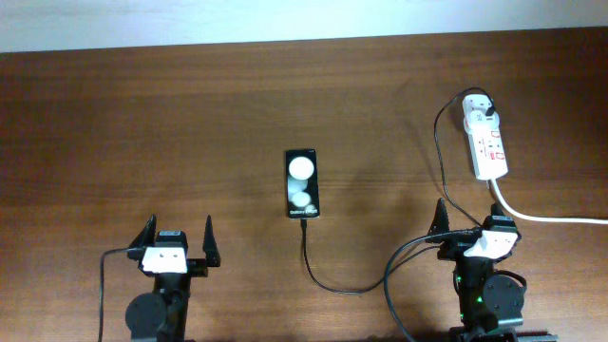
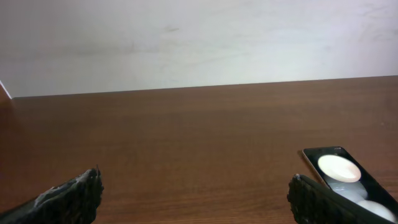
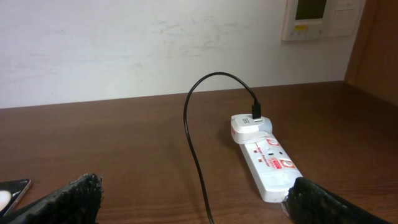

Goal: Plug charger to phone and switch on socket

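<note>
The black phone (image 1: 302, 183) lies flat at the table's middle, two white circles on its screen. It also shows in the left wrist view (image 2: 348, 181) and at the edge of the right wrist view (image 3: 11, 190). The thin black charger cable (image 1: 328, 281) runs from the phone's near end, curves right and up to the white plug head (image 1: 478, 116) seated in the white socket strip (image 1: 487, 145). The strip shows in the right wrist view (image 3: 268, 163) with the cable (image 3: 193, 143). My left gripper (image 1: 177, 239) is open and empty, near left. My right gripper (image 1: 472, 226) is open and empty, just before the strip.
The strip's thick white cord (image 1: 551, 218) runs off to the right edge. A white wall (image 2: 199, 43) stands behind the table's far edge. A wall panel (image 3: 320, 18) hangs at the upper right. The robots' thicker black cables (image 1: 391, 285) loop near the right base.
</note>
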